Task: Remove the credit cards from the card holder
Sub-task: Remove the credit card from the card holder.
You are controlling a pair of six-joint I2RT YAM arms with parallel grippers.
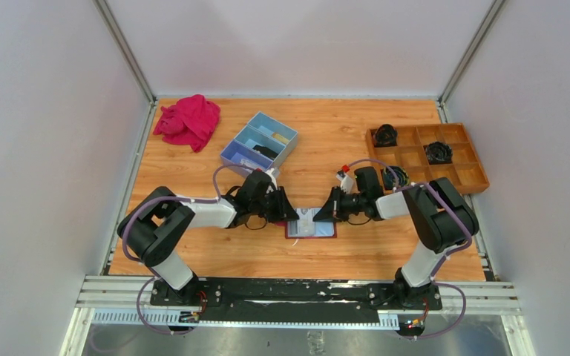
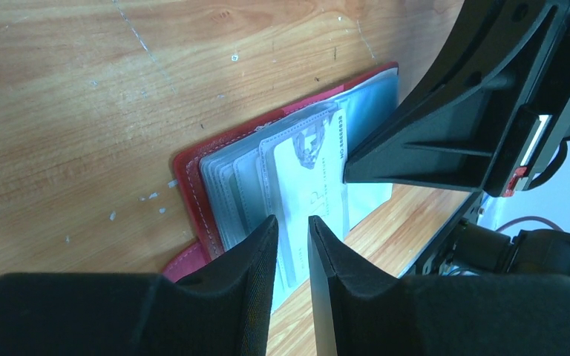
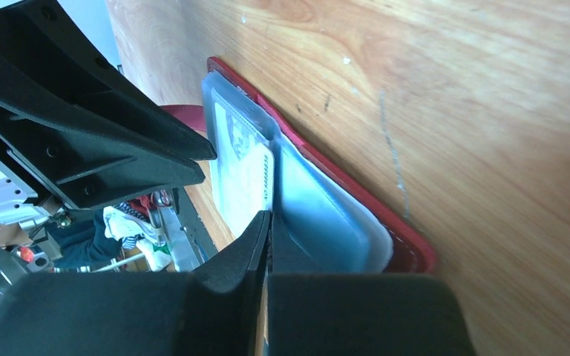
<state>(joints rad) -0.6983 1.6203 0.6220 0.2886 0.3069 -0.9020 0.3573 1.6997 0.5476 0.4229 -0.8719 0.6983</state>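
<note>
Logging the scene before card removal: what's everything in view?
card holder: one, dark red, lying open, near centre
credit card: one clearly showing, whitish, in its clear pocket
cloth: one, bright pink, far left
three-compartment box: one, blue, right of the cloth
divided tray: one, wooden, far right
black objects: three, black, in the tray
table: one, wood-grain, under everything
left gripper: one, black, slightly open over the holder
right gripper: one, black, shut, tip on the holder

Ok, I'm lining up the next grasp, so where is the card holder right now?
The card holder lies open on the table, centre-front in the top view, between the left gripper and the right gripper.
</note>
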